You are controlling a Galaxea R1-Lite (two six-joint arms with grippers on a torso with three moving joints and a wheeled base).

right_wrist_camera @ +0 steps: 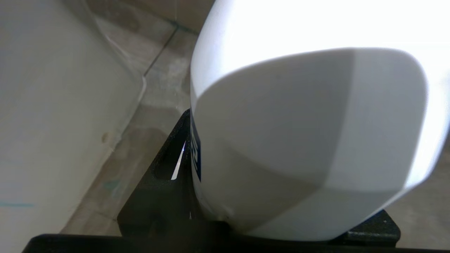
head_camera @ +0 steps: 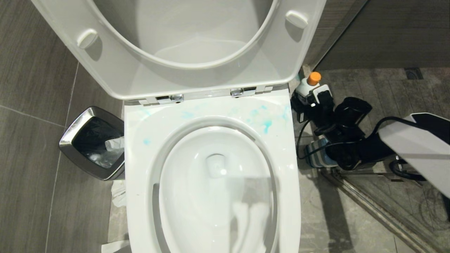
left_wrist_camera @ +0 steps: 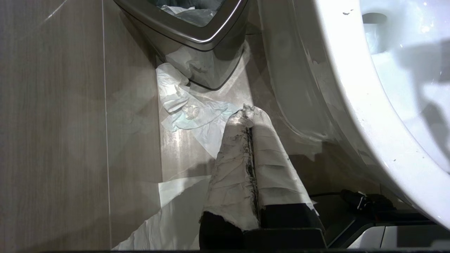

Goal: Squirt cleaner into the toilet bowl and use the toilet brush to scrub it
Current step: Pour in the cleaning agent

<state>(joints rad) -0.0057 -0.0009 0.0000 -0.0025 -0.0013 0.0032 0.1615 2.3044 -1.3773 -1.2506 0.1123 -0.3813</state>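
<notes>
Cleaner [head_camera: 266, 125] streaks the bowl [head_camera: 211, 225] rim only, its bottle [head_camera: 308, 84] pinched by the right gripper [head_camera: 314, 96] on the floor beside; scrubbing remains undone, brush unseen, left gripper [left_wrist_camera: 250, 119] pressed together.

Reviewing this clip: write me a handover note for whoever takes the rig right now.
Right gripper: beside the toilet on the right, closed around the white cleaner bottle with the orange cap; in the right wrist view the bottle sits between the jaws.
Left gripper: shut, empty, parked low by the bin, over tissue on the floor.
Toilet bowl: seat and lid up. Turquoise cleaner splashed on the back rim; none visible inside the bowl.
Toilet brush: not identifiable in any view.
Done: cleaner bottle grasped, not yet squirted into the bowl.
Left: squirt cleaner into the bowl, set the bottle aside, take the brush, scrub the bowl.
</notes>
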